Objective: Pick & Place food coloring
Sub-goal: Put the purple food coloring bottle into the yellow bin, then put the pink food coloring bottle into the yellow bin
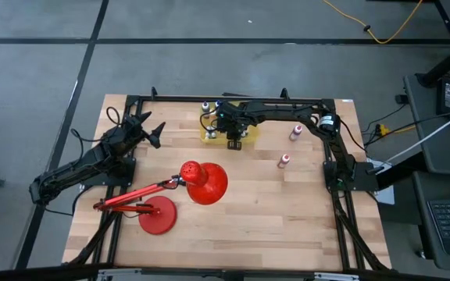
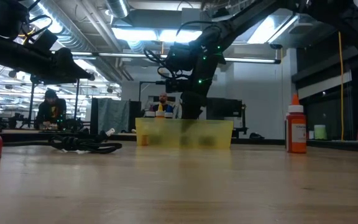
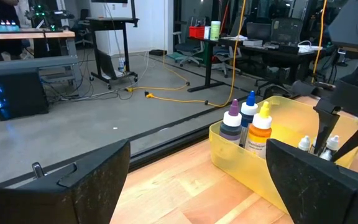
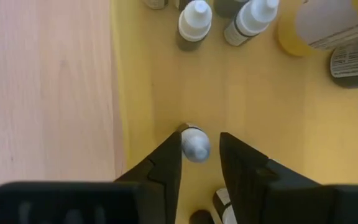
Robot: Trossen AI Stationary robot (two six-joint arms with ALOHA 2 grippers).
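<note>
The translucent yellow bin (image 1: 250, 137) stands at the far middle of the table and holds several food coloring bottles (image 3: 248, 119). My right gripper (image 4: 201, 155) reaches down into the bin, slightly open around a small white-capped bottle (image 4: 196, 144). Two more white-capped bottles (image 4: 194, 22) stand farther along the bin floor. Two pink bottles (image 1: 296, 133) (image 1: 285, 161) stand upright on the table to the right of the bin. My left gripper (image 1: 153, 131) waits open above the table's far left, holding nothing. My right gripper has one finger (image 4: 166, 158) against the side of the bottle's white cap (image 4: 191, 138). The other finger (image 4: 235, 155) stands a sliver apart from the cap. The fingers come from above, slanting down. The bottle stands upright on the bin floor.
A red desk lamp (image 1: 201, 183) lies across the table's near left, its round base (image 1: 156, 216) near the front. The bin's walls (image 3: 241, 163) close in around my right gripper. Bare wood lies on the near right of the table.
</note>
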